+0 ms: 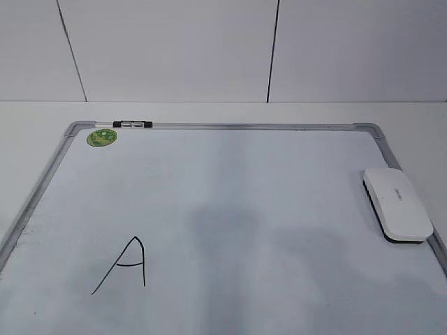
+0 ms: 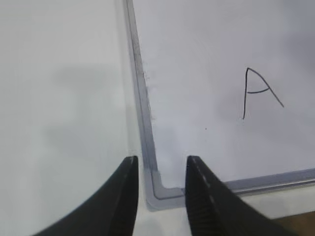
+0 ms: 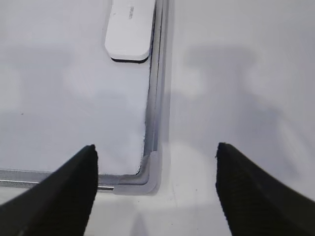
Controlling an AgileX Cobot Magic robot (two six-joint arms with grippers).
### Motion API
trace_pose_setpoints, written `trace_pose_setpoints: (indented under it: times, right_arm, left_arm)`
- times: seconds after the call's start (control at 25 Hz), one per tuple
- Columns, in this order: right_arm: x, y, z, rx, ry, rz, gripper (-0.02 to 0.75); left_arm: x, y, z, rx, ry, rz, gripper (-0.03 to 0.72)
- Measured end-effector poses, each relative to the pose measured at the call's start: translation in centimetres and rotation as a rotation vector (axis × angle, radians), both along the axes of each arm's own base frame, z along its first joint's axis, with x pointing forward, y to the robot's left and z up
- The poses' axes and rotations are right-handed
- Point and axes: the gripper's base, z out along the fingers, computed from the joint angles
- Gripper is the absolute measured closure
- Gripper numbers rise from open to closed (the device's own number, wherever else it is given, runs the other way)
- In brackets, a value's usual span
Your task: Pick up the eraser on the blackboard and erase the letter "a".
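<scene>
Exterior view: raised, slanting down across the blackboard [image 1: 230, 202] toward the tiled back wall [image 1: 174, 49]; board's far edge at top, near edge cut off below.

Left wrist view: close above the board's near-left corner cap [image 2: 160, 194], looking down past the left gripper [image 2: 161, 173] fingers. Shares the drawn "A" [image 2: 258, 91] with the exterior view [image 1: 126, 265], turned differently.

Right wrist view: close above the near-right corner cap [image 3: 147, 174], seen between the right gripper [image 3: 156, 162] fingers. Shares the eraser [image 3: 129, 29] by the right frame with the exterior view [image 1: 397, 204].
</scene>
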Motion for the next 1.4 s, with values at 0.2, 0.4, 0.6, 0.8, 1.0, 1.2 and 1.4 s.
trace_pose_setpoints:
  times: [0.2,0.4,0.6,0.8,1.0,1.2,1.4]
  right_arm:
    - [-0.8,-0.1,0.1,0.004,-0.049,-0.053,0.145]
    - [-1.4,-0.2,0.1,0.003,-0.091,-0.125,0.145]
    - [-2.6,-0.2,0.1,0.003,-0.168,-0.150,0.145]
    - [-2.8,-0.3,0.1,0.000,-0.180,-0.152,0.145]
    - [-2.8,-0.3,0.1,0.000,-0.180,-0.154,0.145]
    - [-2.8,-0.3,0.1,-0.003,-0.180,-0.155,0.145]
    - [-2.8,-0.3,0.1,-0.002,-0.180,-0.155,0.145]
  left_arm:
    - [-2.5,-0.1,0.2,0.004,-0.159,0.000,0.446]
    - [-3.3,-0.1,0.1,0.002,-0.202,-0.005,0.446]
    - [-3.3,-0.1,0.1,0.001,-0.202,-0.011,0.447]
    - [-3.3,-0.1,0.1,-0.001,-0.202,-0.037,0.452]
    - [-3.3,-0.1,0.1,-0.002,-0.202,-0.044,0.453]
    - [-3.3,-0.1,0.1,-0.002,-0.202,-0.044,0.453]
    - [-3.3,-0.1,0.1,-0.002,-0.202,-0.044,0.453]
